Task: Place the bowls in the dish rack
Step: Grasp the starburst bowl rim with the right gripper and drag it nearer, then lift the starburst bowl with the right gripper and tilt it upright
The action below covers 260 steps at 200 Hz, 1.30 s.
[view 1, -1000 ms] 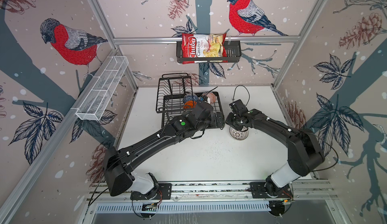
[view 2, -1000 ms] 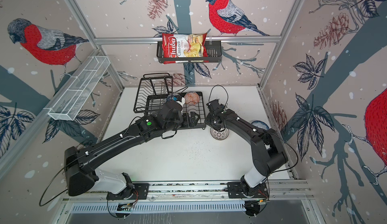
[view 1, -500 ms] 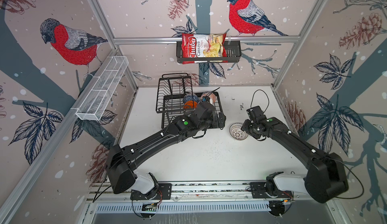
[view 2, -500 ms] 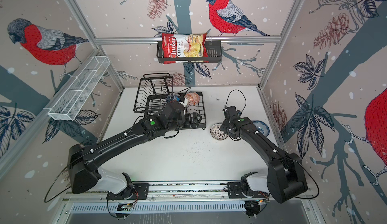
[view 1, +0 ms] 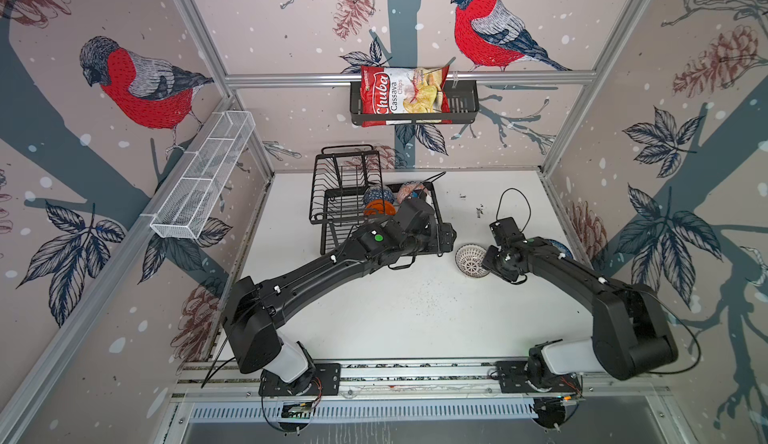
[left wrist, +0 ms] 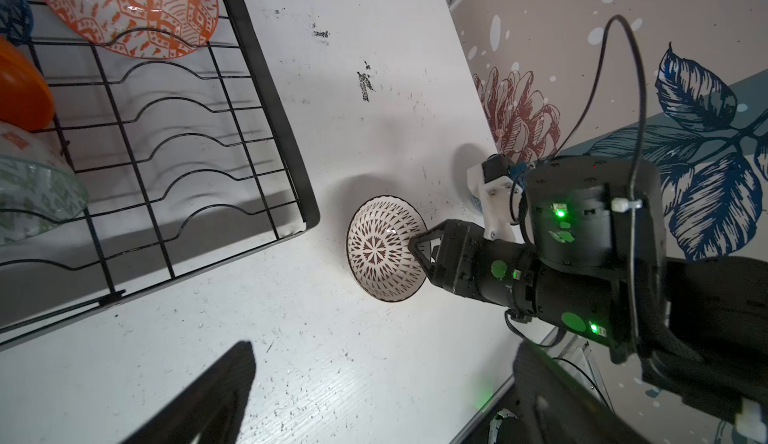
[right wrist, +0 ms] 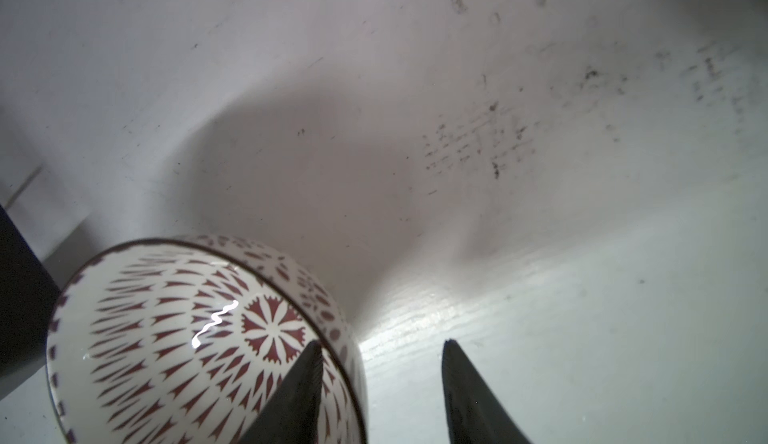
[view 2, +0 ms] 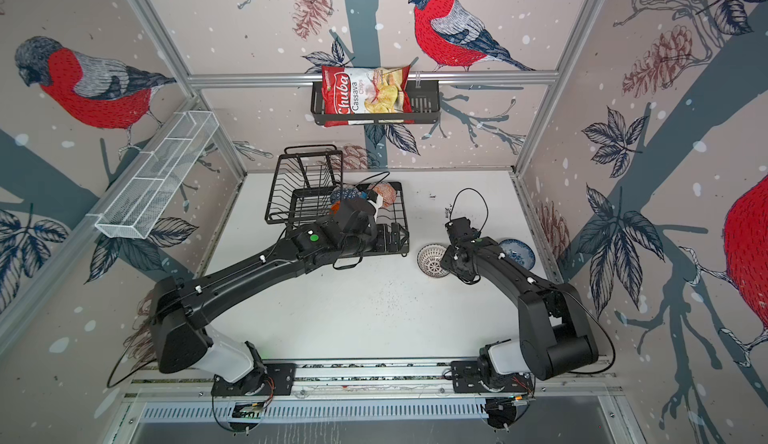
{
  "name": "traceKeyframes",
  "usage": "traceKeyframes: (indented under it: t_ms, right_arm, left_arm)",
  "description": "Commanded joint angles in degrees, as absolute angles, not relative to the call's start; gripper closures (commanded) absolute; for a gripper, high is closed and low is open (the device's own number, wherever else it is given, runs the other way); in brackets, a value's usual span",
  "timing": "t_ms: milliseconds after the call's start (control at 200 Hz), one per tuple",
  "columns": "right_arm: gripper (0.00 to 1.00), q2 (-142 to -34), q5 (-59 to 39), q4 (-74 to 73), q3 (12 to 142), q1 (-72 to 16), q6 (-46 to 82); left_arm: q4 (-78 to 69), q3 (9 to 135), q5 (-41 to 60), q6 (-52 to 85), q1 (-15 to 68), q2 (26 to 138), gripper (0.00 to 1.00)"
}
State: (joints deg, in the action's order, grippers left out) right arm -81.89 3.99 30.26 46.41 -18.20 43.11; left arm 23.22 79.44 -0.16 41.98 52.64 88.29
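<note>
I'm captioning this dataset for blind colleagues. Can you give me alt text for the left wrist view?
The fingers of the right gripper straddle the rim of a white lattice-patterned bowl standing on the white table, off the corner of the black wire dish rack. Bowls sit in the rack at the picture's edge: orange-and-white patterned, plain orange, grey-green.

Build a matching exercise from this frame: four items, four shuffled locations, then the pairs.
Items
1. lattice bowl
2. blue-flower bowl
3. orange-red patterned bowl
4. chips bag

Locations
A. in the black wall basket
B. in the dish rack
C. on the table, rim straddled by the right pincer
D. on the table, partly hidden by the right arm

Pairs: 1-C, 2-D, 3-B, 4-A
</note>
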Motion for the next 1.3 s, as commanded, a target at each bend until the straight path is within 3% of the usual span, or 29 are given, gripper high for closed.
traceKeyframes:
  t_ms: [0,400,730,1296]
  right_arm:
    - [0.54,-83.2,2.4,27.7,47.1,-18.0,41.7]
    - [0.96,-85.0,1.1,25.8,47.5,-18.1,41.7]
    - [0.99,-81.1,3.3,29.2,50.6,-18.7,42.2]
    - [0.99,-77.0,3.5,36.4,63.4,-22.0,43.2]
  left_arm:
    - [23.3,80.3,0.1,40.9,52.4,88.7,0.03]
    - [21.6,75.5,-1.8,45.2,52.1,87.2,0.03]
    - [20.3,73.8,-1.4,47.5,52.0,86.3,0.03]
    - [20.3,81.7,-0.1,47.7,51.1,96.3,0.04]
